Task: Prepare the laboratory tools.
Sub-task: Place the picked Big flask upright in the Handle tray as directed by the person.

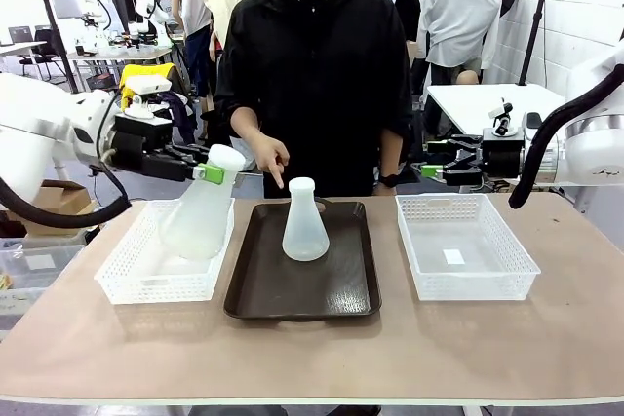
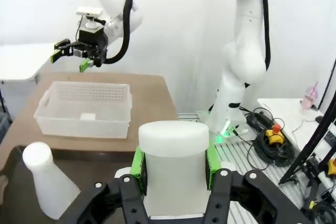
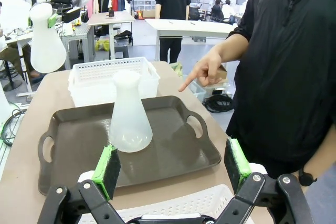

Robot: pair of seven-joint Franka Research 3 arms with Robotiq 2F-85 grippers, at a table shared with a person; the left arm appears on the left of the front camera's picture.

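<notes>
One frosted-white flask point(image 1: 198, 221) hangs tilted above the left white basket point(image 1: 127, 280), held at its neck by my left gripper point(image 1: 211, 174), which is shut on it. The left wrist view looks down on that flask's neck point(image 2: 173, 150), clamped between the green pads of the left gripper point(image 2: 173, 165). The second flask point(image 1: 305, 226) stands upright on the dark brown tray point(image 1: 292, 294). My right gripper point(image 1: 436, 171) hovers open above the right basket, holding nothing. In its wrist view the right gripper point(image 3: 172, 169) faces the standing flask point(image 3: 129, 116) and the held flask point(image 3: 46, 40) farther off.
A person in black stands at the far side, one hand point(image 1: 271, 158) pointing a finger down toward the tray's far edge. A white lattice basket point(image 1: 468, 250) sits right of the tray, with a small white slip in it. The front strip of the table is bare.
</notes>
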